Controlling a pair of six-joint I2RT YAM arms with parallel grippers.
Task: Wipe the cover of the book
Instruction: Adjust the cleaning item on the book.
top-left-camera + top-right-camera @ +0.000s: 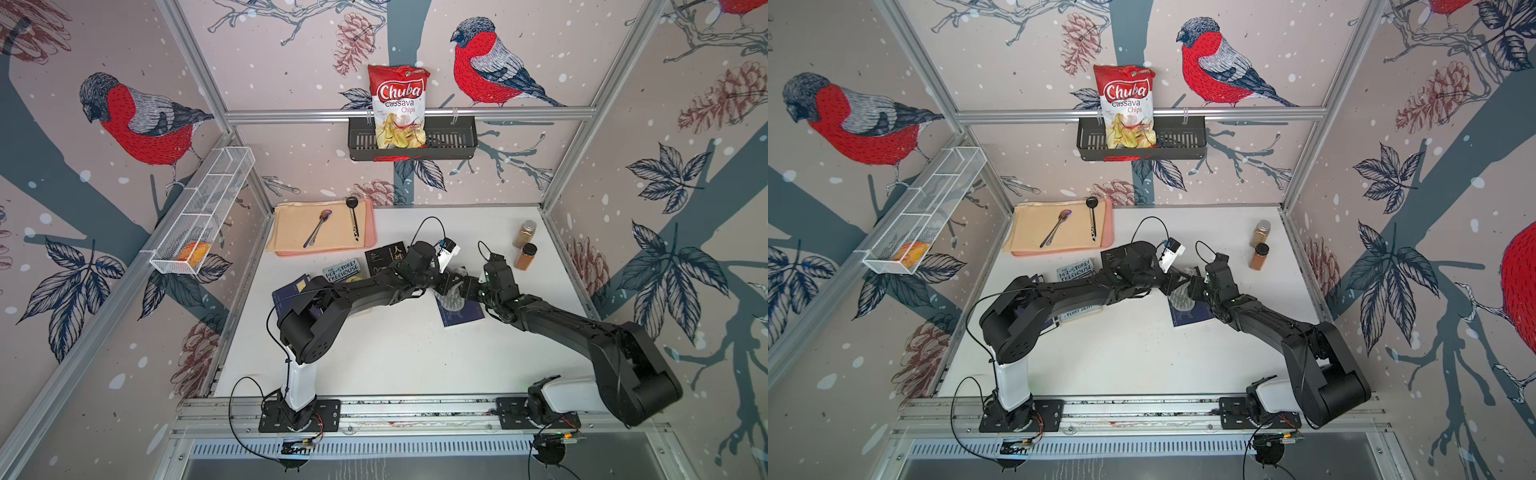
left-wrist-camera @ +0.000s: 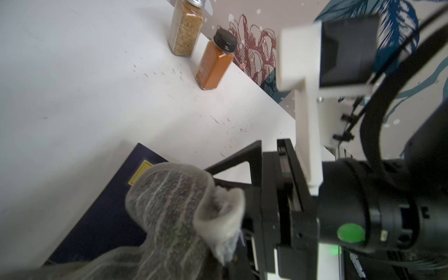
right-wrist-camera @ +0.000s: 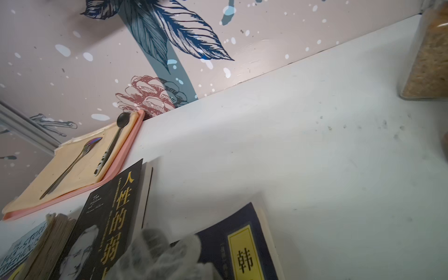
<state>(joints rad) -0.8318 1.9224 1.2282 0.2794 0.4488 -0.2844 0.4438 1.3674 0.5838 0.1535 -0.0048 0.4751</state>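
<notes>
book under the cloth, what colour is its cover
The book is dark navy with a yellow label; right wrist view.

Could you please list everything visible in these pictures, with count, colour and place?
red-and-white Chuba cassava chips bag: 1, in the black wall basket, back wall
white wire basket: 1, left wall, holding an orange-yellow item
pink plastic tray: 1, back left of the white table, under beige mats
spoons: 2, iridescent metal spoon and black long-handled spoon, on the mats
books: 4, navy yellow-labelled book mid-table; black gold-lettered book, Treehouse paperback, second navy book left of it
glass spice jars: 2, tan-filled jar and orange-filled jar, back right
grey mesh cloth: 1, on the navy yellow-labelled book
left end effector: 1, black, shut on the cloth
right end effector: 1, black, open beside it
</notes>
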